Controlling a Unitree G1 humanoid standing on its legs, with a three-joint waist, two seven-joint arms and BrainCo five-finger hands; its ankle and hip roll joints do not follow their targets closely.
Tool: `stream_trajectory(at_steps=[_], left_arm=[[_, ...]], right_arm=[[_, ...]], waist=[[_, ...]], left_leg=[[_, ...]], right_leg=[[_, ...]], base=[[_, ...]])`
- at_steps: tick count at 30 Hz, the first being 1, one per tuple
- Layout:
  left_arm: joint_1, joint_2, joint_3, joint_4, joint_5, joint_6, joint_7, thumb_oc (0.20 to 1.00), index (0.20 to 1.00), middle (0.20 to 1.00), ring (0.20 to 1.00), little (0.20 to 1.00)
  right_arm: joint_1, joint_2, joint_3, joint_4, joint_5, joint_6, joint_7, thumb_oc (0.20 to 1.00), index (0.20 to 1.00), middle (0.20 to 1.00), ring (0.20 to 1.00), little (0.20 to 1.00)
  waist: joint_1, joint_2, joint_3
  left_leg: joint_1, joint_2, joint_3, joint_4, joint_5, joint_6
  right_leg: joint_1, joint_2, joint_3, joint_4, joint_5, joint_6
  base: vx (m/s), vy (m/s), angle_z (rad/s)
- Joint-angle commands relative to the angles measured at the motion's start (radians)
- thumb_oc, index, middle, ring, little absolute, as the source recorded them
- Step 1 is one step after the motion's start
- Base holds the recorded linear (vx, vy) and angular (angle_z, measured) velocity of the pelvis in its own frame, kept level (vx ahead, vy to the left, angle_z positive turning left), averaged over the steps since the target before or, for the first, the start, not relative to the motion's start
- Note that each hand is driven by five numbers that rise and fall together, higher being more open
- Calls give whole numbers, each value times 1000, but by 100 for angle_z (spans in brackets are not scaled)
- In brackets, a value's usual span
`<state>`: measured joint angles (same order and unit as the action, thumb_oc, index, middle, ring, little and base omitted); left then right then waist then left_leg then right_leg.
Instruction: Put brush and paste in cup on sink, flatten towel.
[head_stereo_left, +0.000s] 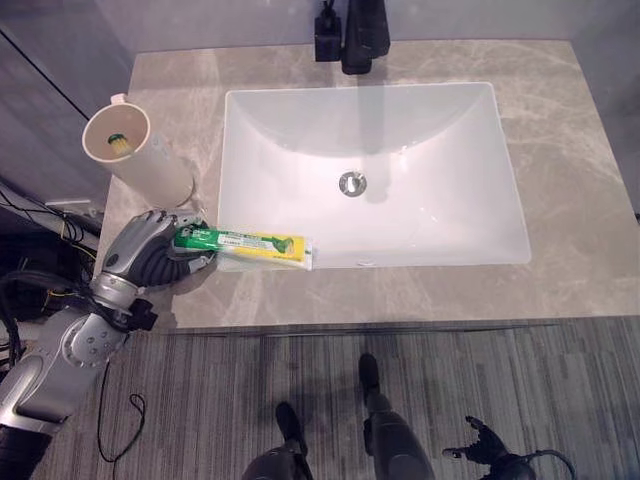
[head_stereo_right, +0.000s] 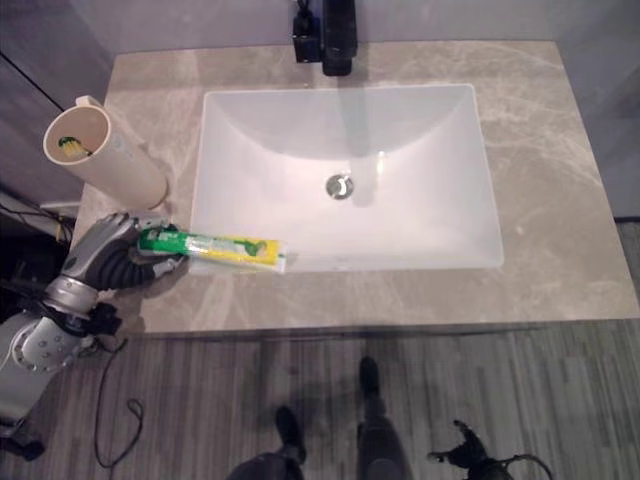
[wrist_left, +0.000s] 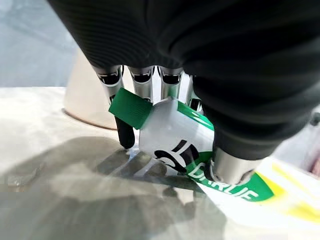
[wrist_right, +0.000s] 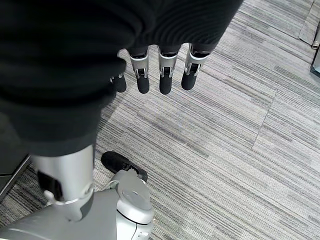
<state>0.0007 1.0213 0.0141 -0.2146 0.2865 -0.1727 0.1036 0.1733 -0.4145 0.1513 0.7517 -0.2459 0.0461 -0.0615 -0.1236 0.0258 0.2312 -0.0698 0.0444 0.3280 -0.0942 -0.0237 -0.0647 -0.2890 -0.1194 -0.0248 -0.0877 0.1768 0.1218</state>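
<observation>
The step in hand is the paste: the brush looks done, since a green-and-yellow brush head (head_stereo_left: 119, 143) shows inside the beige cup (head_stereo_left: 130, 150), which stands on the grey marbled counter (head_stereo_left: 560, 150) at the upper left of the head views, just left of the white sink basin (head_stereo_left: 400, 200). At the lower left of those views the left hand (head_stereo_left: 150, 250) is curled round the cap end of the toothpaste tube (head_stereo_left: 245, 245). The left wrist view shows the fingers (wrist_left: 125, 132) wrapped past the green cap (wrist_left: 130, 106) and the thumb pressing the tube's body, one fingertip touching the counter. The tube lies roughly flat along the counter's front edge, its flat tail pointing toward the middle of the frame, with the cup just behind the hand. The right hand (wrist_right: 150, 70) hangs relaxed and empty over the carpeted floor. Next, as I judge it, the tube has to be lifted, tipped upright and carried the short way back to the cup's mouth, lowered in beside the brush without knocking the cup.
</observation>
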Motion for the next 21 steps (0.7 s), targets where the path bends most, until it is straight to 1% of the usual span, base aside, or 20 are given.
stream_trajectory(at_steps=[1, 5, 9, 11, 13, 16, 17, 18, 19, 21], left_arm=[[58, 41, -100, 33, 53, -29, -76, 200, 200, 200, 200, 200], [64, 61, -110, 27, 82, -41, -89, 200, 200, 200, 200, 200], [66, 49, -105, 33, 90, -37, -79, 200, 200, 200, 200, 200], [61, 28, -93, 44, 101, -29, -57, 200, 200, 200, 200, 200], [52, 19, -81, 48, 102, -25, -44, 200, 200, 200, 200, 200], [32, -17, -70, 64, 97, -14, -16, 200, 200, 200, 200, 200], [31, -17, -71, 65, 97, -14, -16, 200, 200, 200, 200, 200], [10, -43, -66, 73, 95, -12, 3, 200, 200, 200, 200, 200], [10, -43, -66, 73, 95, -12, 3, 200, 200, 200, 200, 200], [-25, -76, -44, 68, 107, -3, 40, 200, 200, 200, 200, 200]], right_arm=[[-23, -35, -9, 15, 18, 5, -2, 1000, 1000, 1000, 1000, 1000], [-22, -36, -25, 46, 29, 8, -8, 1000, 1000, 1000, 1000, 1000], [-15, -26, -46, 89, 49, 13, -19, 1000, 1000, 1000, 1000, 1000], [-10, -10, -84, 132, 106, 16, -38, 1000, 1000, 1000, 1000, 1000], [-8, 2, -107, 164, 141, 13, -45, 1000, 1000, 1000, 1000, 1000], [5, 20, -163, 193, 222, 15, -63, 1000, 1000, 1000, 1000, 1000], [5, 20, -163, 193, 223, 15, -63, 1000, 1000, 1000, 1000, 1000], [3, 33, -206, 214, 303, 7, -75, 1000, 1000, 1000, 1000, 1000], [3, 33, -206, 214, 303, 7, -75, 1000, 1000, 1000, 1000, 1000], [-1, 44, -296, 236, 463, -5, -93, 1000, 1000, 1000, 1000, 1000]], waist=[[-13, -3, -1], [-14, 7, -11], [-15, 12, -27], [-19, 12, -43], [-19, 5, -56], [-29, -2, -79], [-28, -4, -79], [-33, -13, -94], [-32, -13, -94], [-45, -27, -122]], left_leg=[[63, -37, -46, 9, -48, 0], [82, -38, -43, 9, -54, 0], [108, -34, -45, 8, -61, -1], [135, -28, -52, 9, -73, -1], [146, -27, -50, 7, -71, -2], [178, -18, -49, 7, -85, -1], [176, -20, -47, 7, -80, -2], [190, -17, -44, 7, -83, -3], [189, -17, -44, 7, -82, -3], [209, -11, -41, 7, -88, -4]], right_leg=[[27, -43, -13, 0, -12, 85], [45, -43, -14, 0, -18, 86], [72, -43, -16, 0, -26, 85], [103, -39, -23, 0, -38, 87], [115, -37, -23, 0, -37, 85], [146, -28, -25, 0, -49, 85], [143, -29, -24, 0, -45, 83], [156, -24, -21, 0, -47, 82], [156, -24, -20, 0, -47, 82], [174, -15, -16, 0, -50, 80]], base=[[0, 0, 0], [21, 8, -7], [17, -4, -3], [42, -20, -2], [0, 0, 0], [12, -6, 0], [0, 0, 0], [0, 0, 0], [0, 0, 0], [0, 0, 0]])
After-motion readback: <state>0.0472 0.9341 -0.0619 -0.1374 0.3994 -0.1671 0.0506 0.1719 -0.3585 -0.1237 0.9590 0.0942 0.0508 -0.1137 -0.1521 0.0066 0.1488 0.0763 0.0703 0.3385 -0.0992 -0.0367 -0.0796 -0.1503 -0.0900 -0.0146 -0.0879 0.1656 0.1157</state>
